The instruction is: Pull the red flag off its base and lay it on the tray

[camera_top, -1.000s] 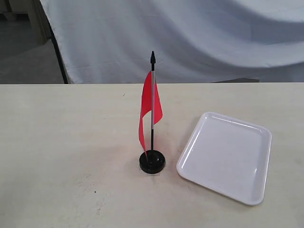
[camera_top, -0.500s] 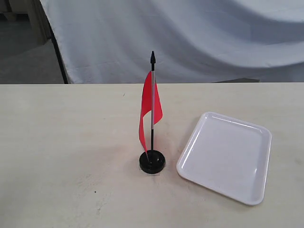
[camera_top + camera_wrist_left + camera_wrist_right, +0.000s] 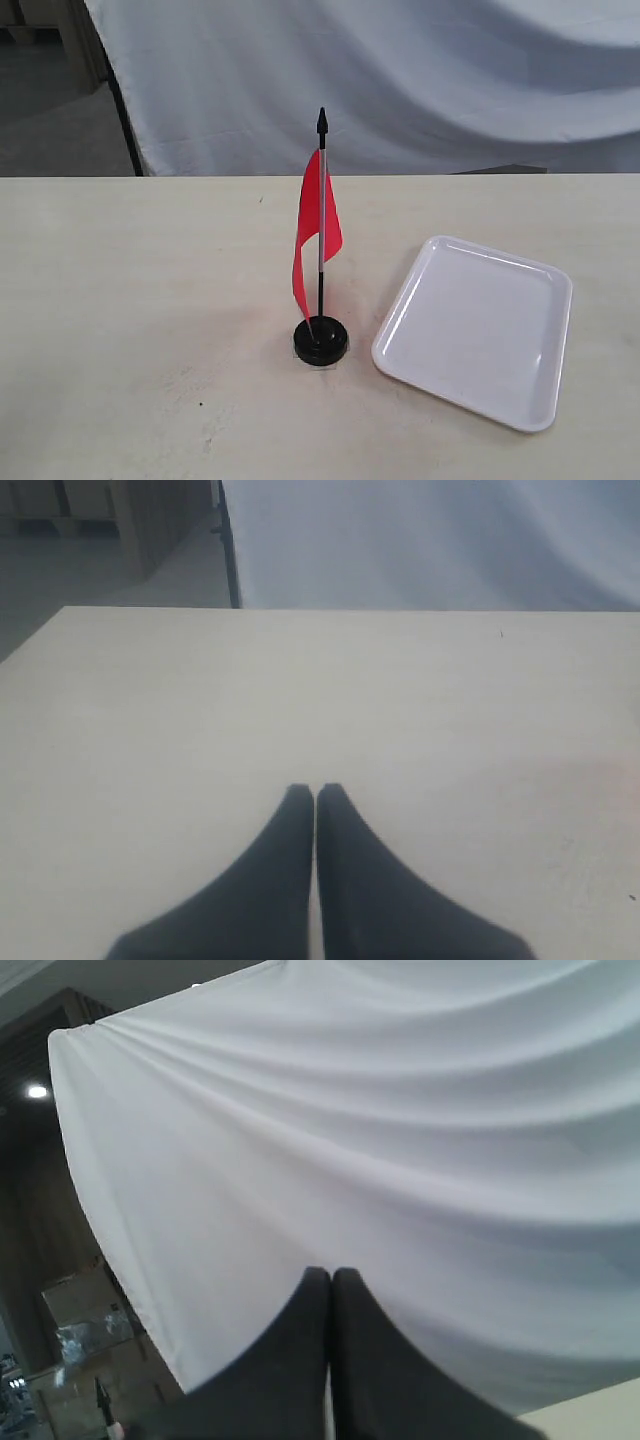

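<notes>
The red flag [image 3: 312, 235] stands upright on its thin pole, planted in the round black base [image 3: 321, 342] near the middle of the table. Just to the right of the base lies the white tray [image 3: 475, 328], with nothing in it. Neither arm shows in the exterior view. In the left wrist view my left gripper [image 3: 315, 791] is shut over bare tabletop, holding nothing. My right gripper [image 3: 331, 1274] is shut too, its fingers pressed together and pointing at the white backdrop cloth. The tip of the flag's pole shows at the bottom left of the right wrist view; the base and tray do not appear in either wrist view.
The pale table [image 3: 130, 300] spreads wide on the left of the flag. A white cloth backdrop [image 3: 400, 80] hangs behind the far edge. Boxes [image 3: 75, 1330] stand in a dark corner beyond the cloth.
</notes>
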`<state>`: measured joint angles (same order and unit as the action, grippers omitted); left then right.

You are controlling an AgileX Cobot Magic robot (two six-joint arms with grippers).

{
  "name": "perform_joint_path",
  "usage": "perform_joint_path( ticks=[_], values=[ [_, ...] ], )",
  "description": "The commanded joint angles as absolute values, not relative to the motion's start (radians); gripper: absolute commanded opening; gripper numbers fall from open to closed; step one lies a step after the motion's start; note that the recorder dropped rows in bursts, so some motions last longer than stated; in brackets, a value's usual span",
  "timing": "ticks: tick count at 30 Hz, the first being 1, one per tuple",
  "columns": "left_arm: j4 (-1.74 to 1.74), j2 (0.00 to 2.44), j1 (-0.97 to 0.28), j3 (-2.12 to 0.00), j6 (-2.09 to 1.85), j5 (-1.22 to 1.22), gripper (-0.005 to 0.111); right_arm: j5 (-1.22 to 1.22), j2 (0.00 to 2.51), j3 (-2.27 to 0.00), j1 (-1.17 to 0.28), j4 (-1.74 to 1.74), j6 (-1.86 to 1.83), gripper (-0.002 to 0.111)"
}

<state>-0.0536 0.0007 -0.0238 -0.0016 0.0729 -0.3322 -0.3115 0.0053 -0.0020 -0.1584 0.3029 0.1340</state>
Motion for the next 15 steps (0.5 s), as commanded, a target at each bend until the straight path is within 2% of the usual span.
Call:
perform_joint_path(
  ticks=[1, 9, 11, 15],
  values=[
    [-0.047, 0.0, -0.021, 0.0, 0.074, -0.324, 0.001, -0.326, 0.0, 0.0, -0.162, 0.228, 0.196, 0.0],
    [-0.047, 0.0, -0.021, 0.0, 0.074, -0.324, 0.001, -0.462, 0.061, 0.0, -0.162, -0.102, 0.318, 0.0],
    [-0.047, 0.0, -0.021, 0.0, 0.074, -0.324, 0.001, -0.558, 0.195, 0.0, -0.162, -0.126, 0.318, 0.0],
    [-0.047, 0.0, -0.021, 0.0, 0.074, -0.324, 0.001, -0.953, 0.704, 0.0, -0.162, -0.148, 0.288, 0.0]
  ],
)
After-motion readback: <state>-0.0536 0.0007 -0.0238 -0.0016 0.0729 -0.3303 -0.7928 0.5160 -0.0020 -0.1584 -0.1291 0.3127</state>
